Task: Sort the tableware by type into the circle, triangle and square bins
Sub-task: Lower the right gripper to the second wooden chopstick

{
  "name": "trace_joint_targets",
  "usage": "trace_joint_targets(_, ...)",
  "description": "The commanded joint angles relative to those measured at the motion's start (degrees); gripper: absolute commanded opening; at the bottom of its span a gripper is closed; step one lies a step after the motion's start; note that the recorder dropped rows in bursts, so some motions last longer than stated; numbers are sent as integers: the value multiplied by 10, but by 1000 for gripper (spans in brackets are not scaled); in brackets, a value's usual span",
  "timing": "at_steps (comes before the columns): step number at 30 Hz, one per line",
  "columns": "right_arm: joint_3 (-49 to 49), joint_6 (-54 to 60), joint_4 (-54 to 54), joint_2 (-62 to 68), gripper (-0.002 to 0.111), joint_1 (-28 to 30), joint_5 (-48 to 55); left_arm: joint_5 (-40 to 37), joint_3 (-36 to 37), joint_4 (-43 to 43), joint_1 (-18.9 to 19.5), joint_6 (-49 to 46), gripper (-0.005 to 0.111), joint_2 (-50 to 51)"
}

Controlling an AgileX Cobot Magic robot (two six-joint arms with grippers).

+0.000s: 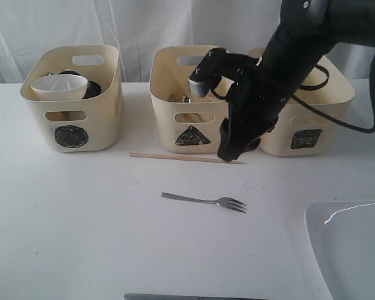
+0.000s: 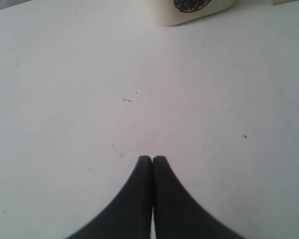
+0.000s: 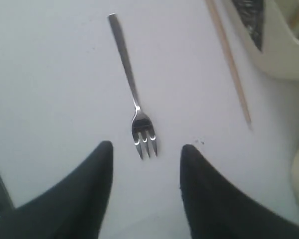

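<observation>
Cream plastic tubs stand in a row in the exterior view: the circle bin holding a small white bowl, the triangle bin and the square bin. The black right gripper hangs in front of the triangle and square bins, its tip over one end of a slim wooden chopstick. A shiny steel fork lies flat nearer the camera, and a glossy white plate with rounded corners sits well off to the side. In the left wrist view the left gripper is clenched, its smooth curved tips pressed together on nothing over the matte white table. In the right wrist view the jaws stand released and empty, the fork's tines showing in the gap between them and its handle pointing away.
</observation>
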State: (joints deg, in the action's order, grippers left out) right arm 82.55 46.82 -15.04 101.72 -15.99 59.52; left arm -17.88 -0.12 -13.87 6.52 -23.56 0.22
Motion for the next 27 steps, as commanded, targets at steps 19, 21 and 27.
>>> trace_joint_targets(19, -4, -69, 61, 176, 65, -6, -193, -1, 1, -5, 1, -1, 0, -2)
trace_joint_targets(21, -4, -128, 59, 177, 65, 6, -193, -1, 1, -5, 1, -1, 0, -2)
trace_joint_targets(27, 14, -40, 84, 178, 65, 12, -223, -1, 1, -5, 1, -1, 0, -2)
